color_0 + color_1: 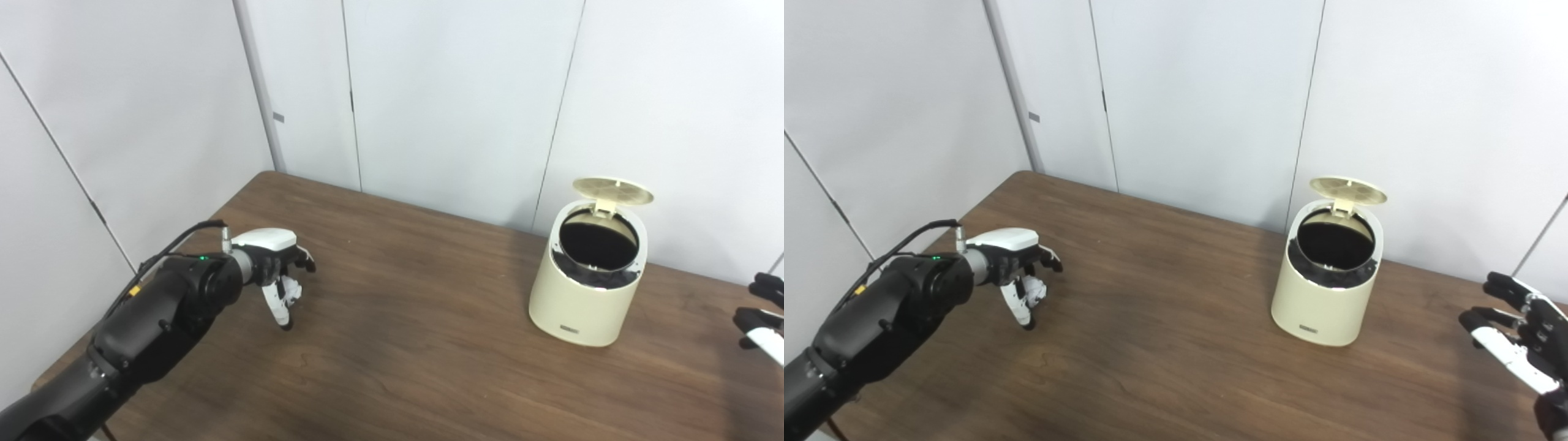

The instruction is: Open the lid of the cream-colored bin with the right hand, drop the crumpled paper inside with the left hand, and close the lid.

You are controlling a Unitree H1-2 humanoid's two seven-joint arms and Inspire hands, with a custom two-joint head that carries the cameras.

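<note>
Left eye view: dark wood desk against pale wall panels. Cream-colored bin upright on the right half of the desk, near the back edge. Lid flipped up on its rear hinge, standing above the rim, ribbed underside facing forward. Mouth wide open, inside dark; contents not discernible. Small dark label low on the front wall of the bin.

Left robot hand at the left side of the desk, well apart from the bin, pointed downward with fingertips near or on the desk surface; contact not resolvable. Fingers still partly open, closing around a small white wad, apparently the crumpled paper, not yet pinched between thumb and fingers. Paper hard to separate from the white finger shells; only a small bit visible. Black forearm entering from the lower left corner, cable looping over the wrist, green light lit on the wrist housing.

Right eye view: right robot hand at the far right edge, above the desk, beside the bin but clear of it. Fingers spread apart, palm roughly toward the bin, nothing held. In the left eye view only its fingertips visible at the frame edge.
</note>
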